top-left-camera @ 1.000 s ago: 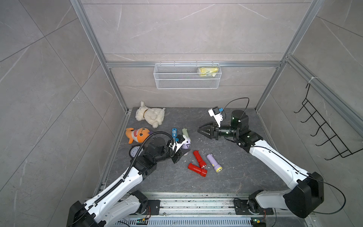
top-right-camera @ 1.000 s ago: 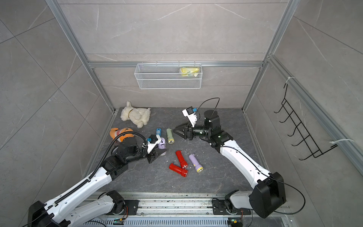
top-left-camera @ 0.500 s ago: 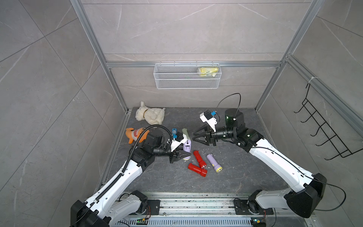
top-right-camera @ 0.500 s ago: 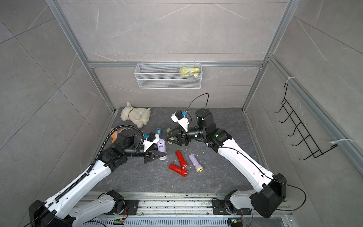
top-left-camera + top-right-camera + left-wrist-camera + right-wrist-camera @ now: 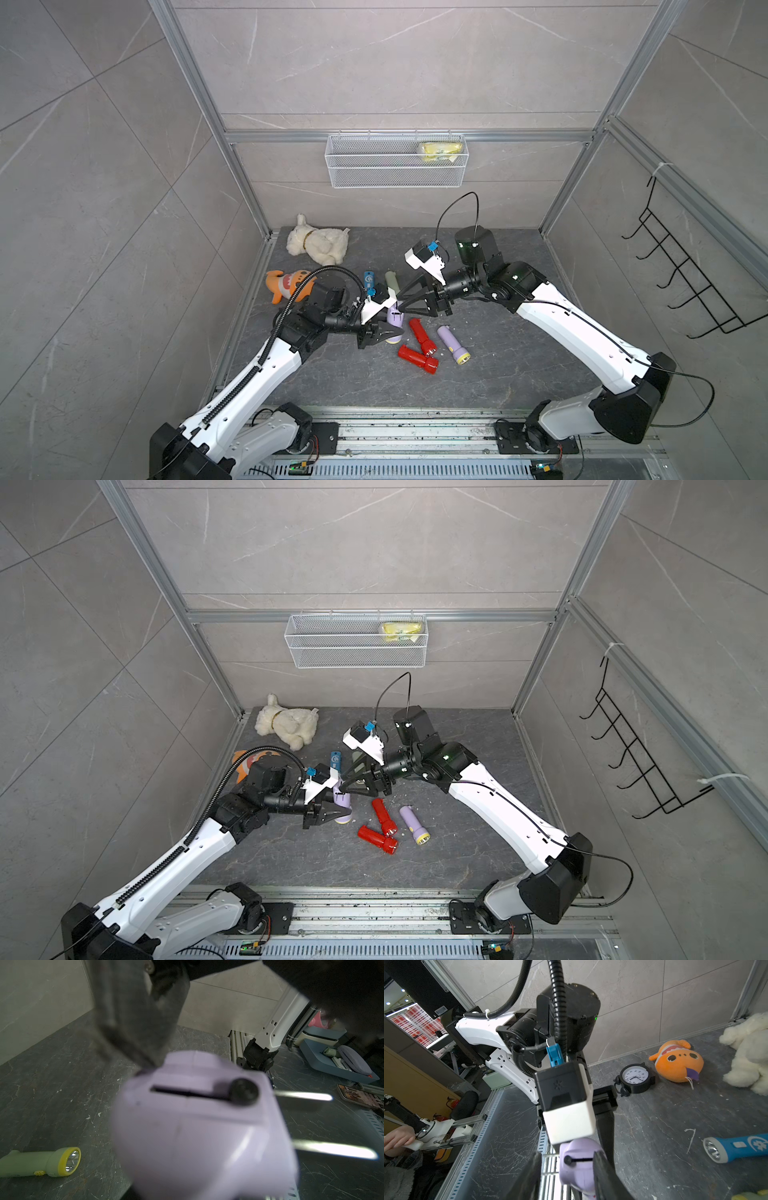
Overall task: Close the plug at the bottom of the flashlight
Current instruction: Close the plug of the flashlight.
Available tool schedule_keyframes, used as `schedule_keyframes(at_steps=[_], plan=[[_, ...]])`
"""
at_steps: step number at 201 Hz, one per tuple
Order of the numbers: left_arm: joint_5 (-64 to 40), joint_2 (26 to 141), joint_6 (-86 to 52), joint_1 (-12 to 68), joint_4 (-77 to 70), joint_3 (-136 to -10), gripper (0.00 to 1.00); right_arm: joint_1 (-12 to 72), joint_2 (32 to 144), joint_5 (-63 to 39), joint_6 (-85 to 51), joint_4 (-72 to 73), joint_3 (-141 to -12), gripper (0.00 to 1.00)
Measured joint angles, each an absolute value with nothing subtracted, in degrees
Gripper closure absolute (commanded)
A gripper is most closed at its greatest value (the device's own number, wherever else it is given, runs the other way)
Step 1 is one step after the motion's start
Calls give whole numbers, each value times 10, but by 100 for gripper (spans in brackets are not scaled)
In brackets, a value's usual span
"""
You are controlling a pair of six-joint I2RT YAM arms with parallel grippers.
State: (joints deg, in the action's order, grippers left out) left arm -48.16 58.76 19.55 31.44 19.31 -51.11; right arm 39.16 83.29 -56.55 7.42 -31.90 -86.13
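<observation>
— What's hard to make out?
— In the left wrist view the lilac flashlight fills the centre, blurred, its lens end cut off. The left gripper is clamped on it, fingers mostly hidden.

— Any room around it?
— Little. Two red flashlights and a second lilac one lie just to the lower right. Bare floor opens at lower centre.

— Which way does it point?
— It is held near the centre in both top views, long axis near vertical in frame, tail up. The right gripper has its jaws apart astride the tail; contact is unclear. Its prongs jut sideways.
</observation>
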Motion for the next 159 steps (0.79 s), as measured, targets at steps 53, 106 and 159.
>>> schedule_keyframes(at_steps=[53, 106, 159], plan=[[-485, 587, 197, 314, 204, -511, 100, 396, 836, -546, 93, -346, -873, 56], [-495, 587, 203, 314, 205, -511, 100, 396, 879, -527, 124, -392, -927, 54], [-498, 587, 211, 314, 214, -511, 100, 396, 903, -539, 157, -434, -956, 55]])
